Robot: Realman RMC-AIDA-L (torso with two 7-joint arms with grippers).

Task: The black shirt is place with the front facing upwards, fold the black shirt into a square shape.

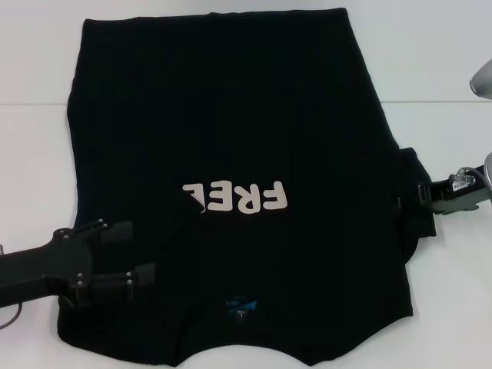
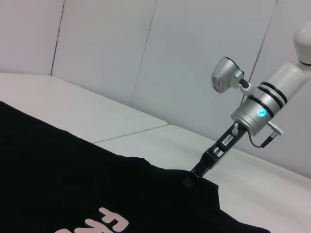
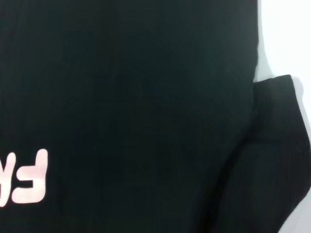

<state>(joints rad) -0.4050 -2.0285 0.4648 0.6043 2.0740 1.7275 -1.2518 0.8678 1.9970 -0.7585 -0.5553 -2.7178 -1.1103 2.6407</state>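
Head view: one black shirt point(image 1: 231, 123) lies front up on the white table point(image 1: 34, 138), pale lettering point(image 1: 234, 197) across its middle, left side folded inward. The left gripper point(image 1: 142, 252) hovers above that fold, jaws wide. The right gripper point(image 1: 405, 198) is closing on the right sleeve.

Left wrist view: that closing gripper shows.

Right wrist view: only shirt and table.

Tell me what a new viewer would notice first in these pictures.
The black shirt fills most of the white table, with its pale "FREE" lettering near the middle. The left pincer lies open over the shirt's left side, and the right pincer meets the right sleeve.
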